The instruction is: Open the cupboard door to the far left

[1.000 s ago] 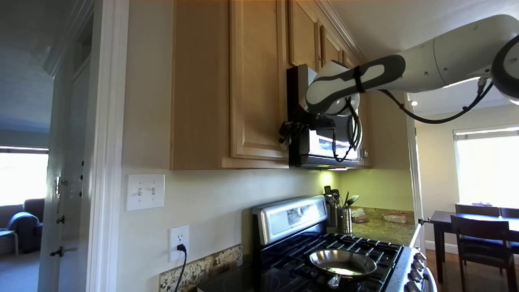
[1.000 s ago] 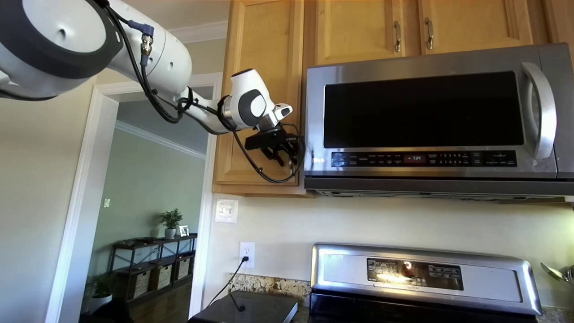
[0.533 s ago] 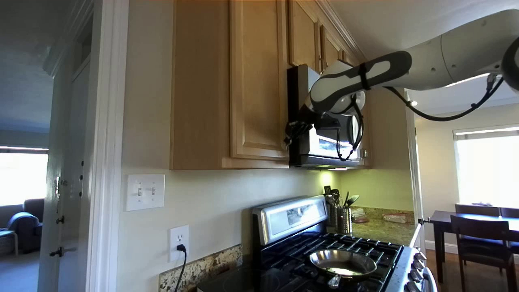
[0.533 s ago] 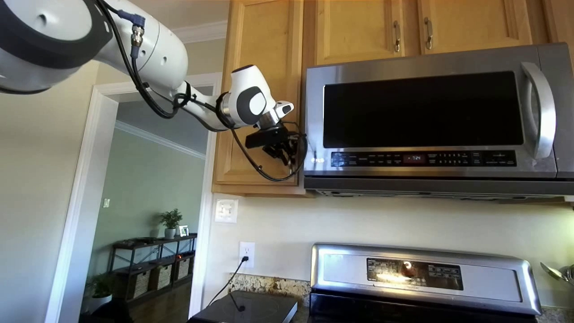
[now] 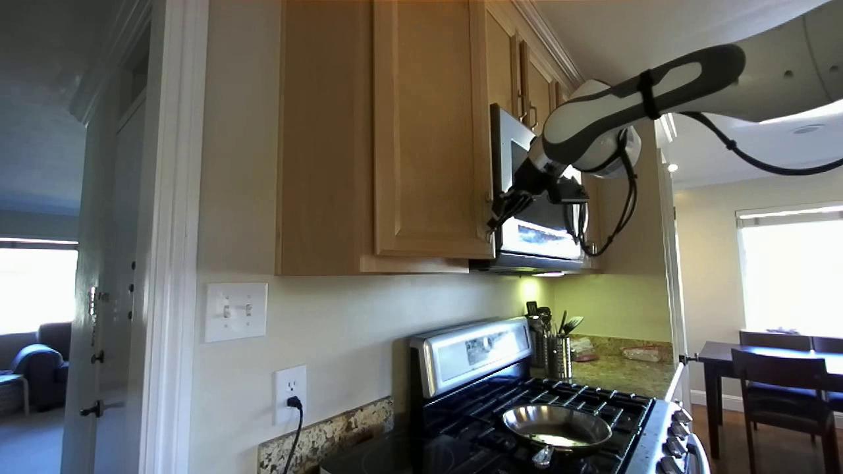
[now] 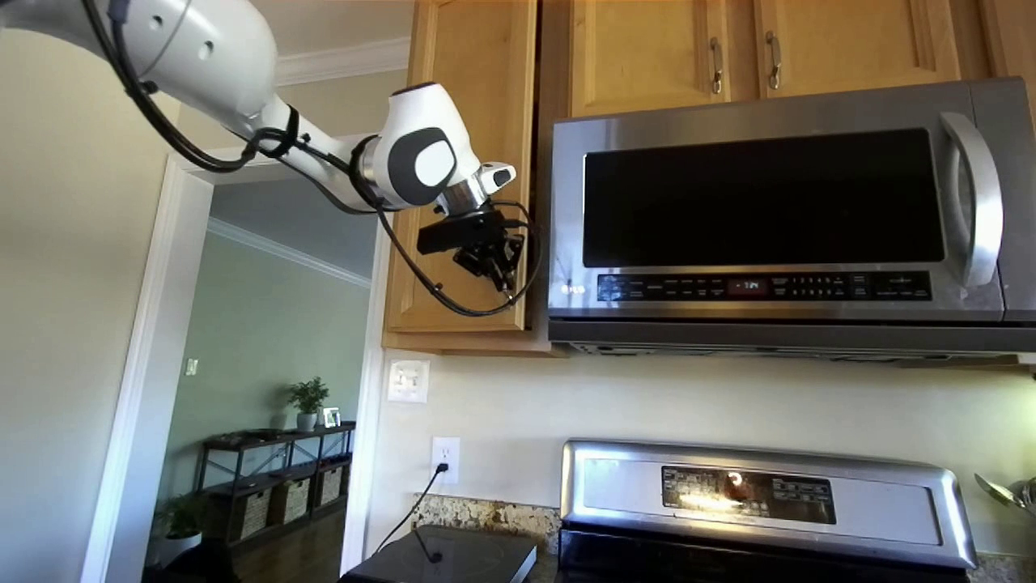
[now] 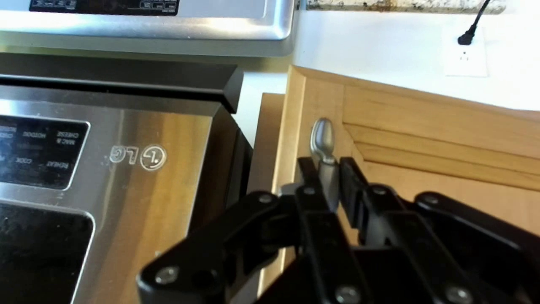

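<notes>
The tall honey-coloured cupboard door (image 5: 431, 131) stands slightly ajar in both exterior views; its panel (image 6: 477, 81) shows a dark gap along the edge by the microwave. In the wrist view the door (image 7: 443, 185) fills the right side, and its metal handle (image 7: 322, 135) runs between my fingertips. My gripper (image 7: 328, 164) is closed around the handle, one finger on each side. The gripper also shows at the door's lower free edge in both exterior views (image 5: 492, 227) (image 6: 508, 291). The handle's lower part is hidden by the fingers.
The stainless microwave (image 6: 647, 134) is right beside the door's free edge. Shorter wooden doors (image 6: 647, 57) are above it. A cable loop (image 6: 453, 306) hangs from the arm. Below are the stove (image 5: 461, 359) with a steel pan (image 5: 556, 424) and a black cooktop (image 6: 461, 555).
My gripper has closed in on the handle and pulled back from the cabinet. The door has swung from closed to slightly ajar, its free edge now standing out past the cabinet frame.
</notes>
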